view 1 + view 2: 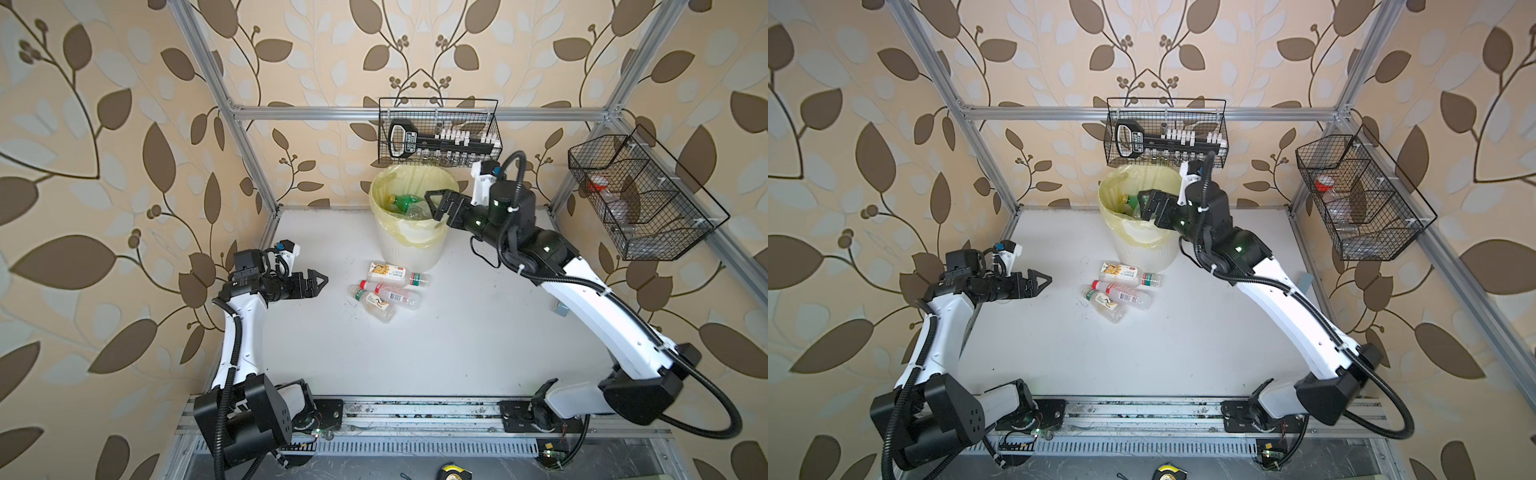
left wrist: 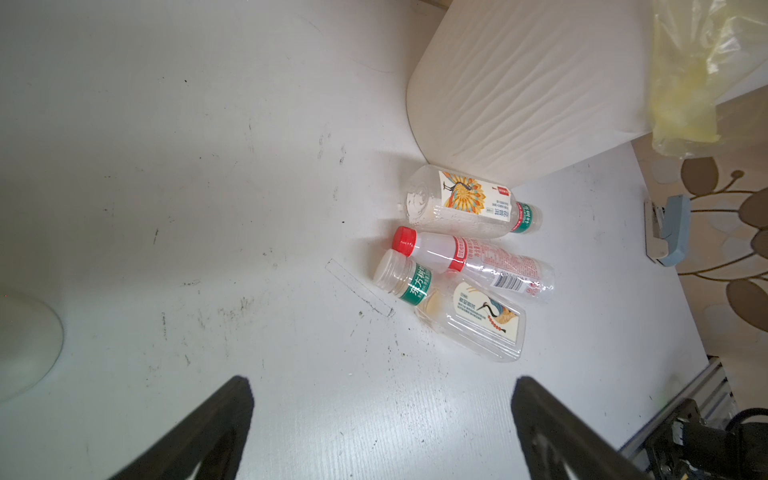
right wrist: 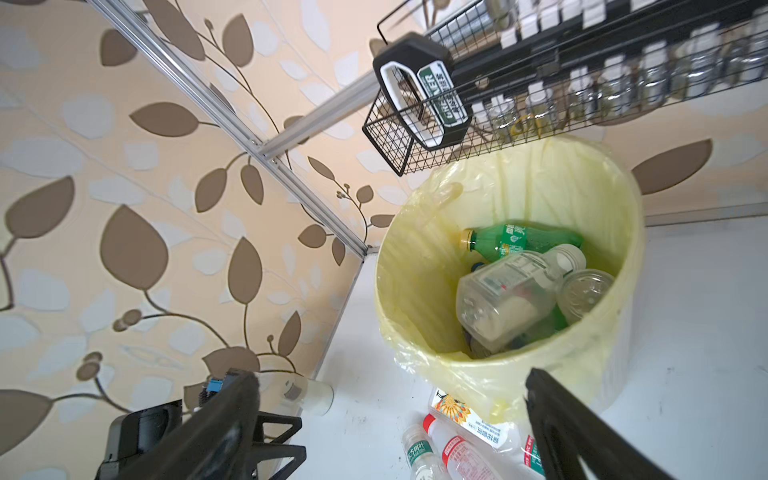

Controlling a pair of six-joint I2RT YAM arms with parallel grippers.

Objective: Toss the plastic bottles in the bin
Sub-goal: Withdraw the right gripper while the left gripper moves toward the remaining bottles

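Left arm (image 1: 241,328), right arm (image 1: 598,311): white shells, black joints, corrugated cables; left end effector (image 1: 322,282), right end effector (image 1: 432,206): black, triangular.

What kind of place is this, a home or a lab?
Likely a robot test cell, not a home: wallpaper panels on an aluminium frame, robot arms mounted on a rail.

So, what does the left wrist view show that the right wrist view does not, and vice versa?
Only the left wrist view shows the three clear plastic bottles whole, lying on the white table, and a grey-blue clip-like piece at the table's edge. Only the right wrist view shows the inside of the round white ribbed bin: a green plastic bottle with a yellow cap among clear bottles, and the black wire basket of small glass vials above. Both show the bin's pale yellow bag and, at least partly, the three bottles beside it.
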